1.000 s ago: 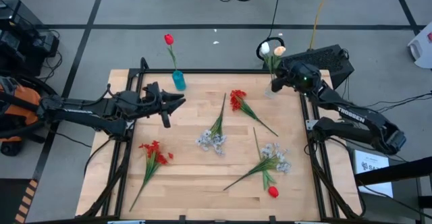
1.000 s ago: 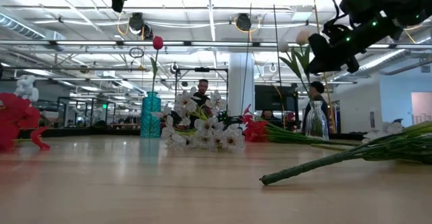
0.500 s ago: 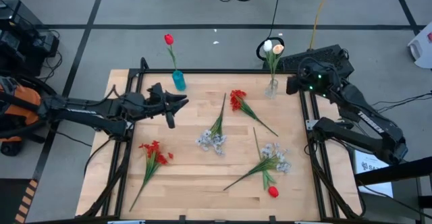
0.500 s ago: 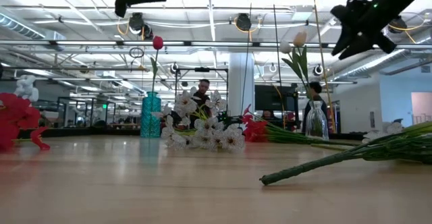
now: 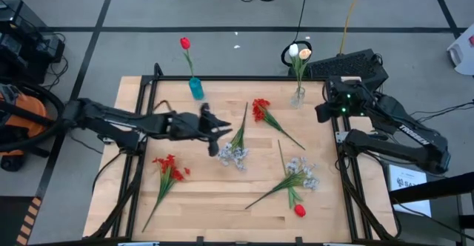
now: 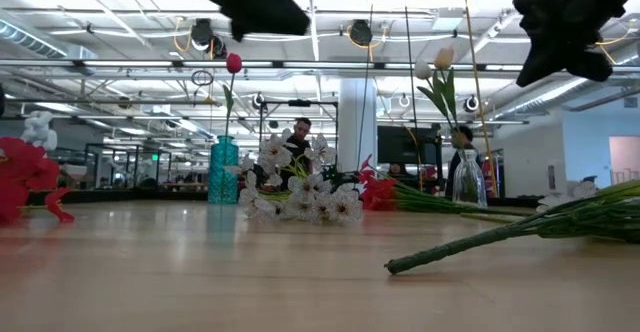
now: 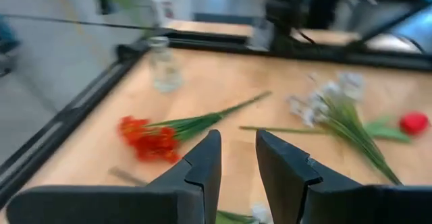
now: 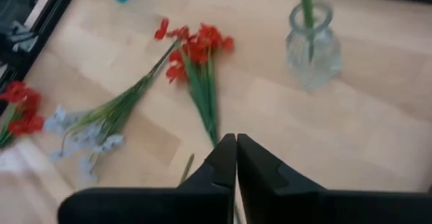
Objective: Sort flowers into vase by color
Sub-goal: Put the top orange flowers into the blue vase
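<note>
My left gripper (image 5: 219, 135) (image 7: 236, 142) hovers open above the table's middle, just left of a pale spray (image 5: 234, 154) lying flat, with nothing between its fingers. My right gripper (image 5: 321, 112) (image 8: 236, 143) is shut and empty, raised near the right edge beside the clear vase (image 5: 298, 96), which holds cream tulips (image 5: 298, 52). A blue vase (image 5: 195, 88) at the far edge holds a red tulip (image 5: 185, 44). Red clustered blooms lie at the centre (image 5: 260, 110) and near left (image 5: 169, 166). Another pale spray (image 5: 300, 173) and a red tulip bud (image 5: 299, 210) lie near right.
A dark metal frame (image 5: 141, 90) runs along the table's edges. The bare wood in the near middle (image 5: 215, 201) is free room. Beyond the table the low view shows a room with a person (image 6: 300, 137) far behind.
My left gripper has reached from the table's left side toward the middle, sinking and rolling, and now hangs by the pale spray. My right gripper has drawn back from the clear vase toward the right edge. The cream tulips stay upright in the vase.
</note>
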Available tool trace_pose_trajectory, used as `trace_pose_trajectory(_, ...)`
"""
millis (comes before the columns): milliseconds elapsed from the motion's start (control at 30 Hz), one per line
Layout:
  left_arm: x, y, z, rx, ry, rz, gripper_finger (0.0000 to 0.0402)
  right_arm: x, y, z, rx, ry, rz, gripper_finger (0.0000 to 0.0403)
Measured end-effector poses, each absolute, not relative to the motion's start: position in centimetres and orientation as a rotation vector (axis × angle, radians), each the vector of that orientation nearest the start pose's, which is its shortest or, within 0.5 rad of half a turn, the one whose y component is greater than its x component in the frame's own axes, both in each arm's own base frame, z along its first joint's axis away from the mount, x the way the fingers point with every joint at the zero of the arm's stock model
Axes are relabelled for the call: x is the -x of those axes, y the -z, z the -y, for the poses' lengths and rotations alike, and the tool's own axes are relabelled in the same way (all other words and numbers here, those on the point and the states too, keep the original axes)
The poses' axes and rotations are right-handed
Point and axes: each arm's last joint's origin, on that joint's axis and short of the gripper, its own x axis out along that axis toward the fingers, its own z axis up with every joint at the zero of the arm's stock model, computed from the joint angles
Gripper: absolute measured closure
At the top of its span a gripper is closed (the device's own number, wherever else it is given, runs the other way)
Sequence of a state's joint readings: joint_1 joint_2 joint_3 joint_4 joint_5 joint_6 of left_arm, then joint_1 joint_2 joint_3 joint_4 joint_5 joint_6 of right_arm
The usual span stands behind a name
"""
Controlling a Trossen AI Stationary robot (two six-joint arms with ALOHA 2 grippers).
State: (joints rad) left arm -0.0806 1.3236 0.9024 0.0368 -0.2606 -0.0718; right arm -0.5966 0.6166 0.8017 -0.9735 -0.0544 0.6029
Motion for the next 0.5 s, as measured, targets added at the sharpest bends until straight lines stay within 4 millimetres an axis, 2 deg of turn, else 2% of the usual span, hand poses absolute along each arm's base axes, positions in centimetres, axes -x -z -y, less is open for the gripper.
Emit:
trace_pose_trajectory(233, -35.5, -27.5, 2.4, -0.095, 0.016, -0.449, 0.0302, -8.1, -29.4, 4.2, -0.819, 0.657, -0.584, 0.0402)
trace_pose_trajectory(500, -43.4, -26.6, 3.3, -0.380, 0.231, -0.556, 0.0302, -7.9, -29.5, 3.6, -0.801, 0.602, -0.580, 0.0402)
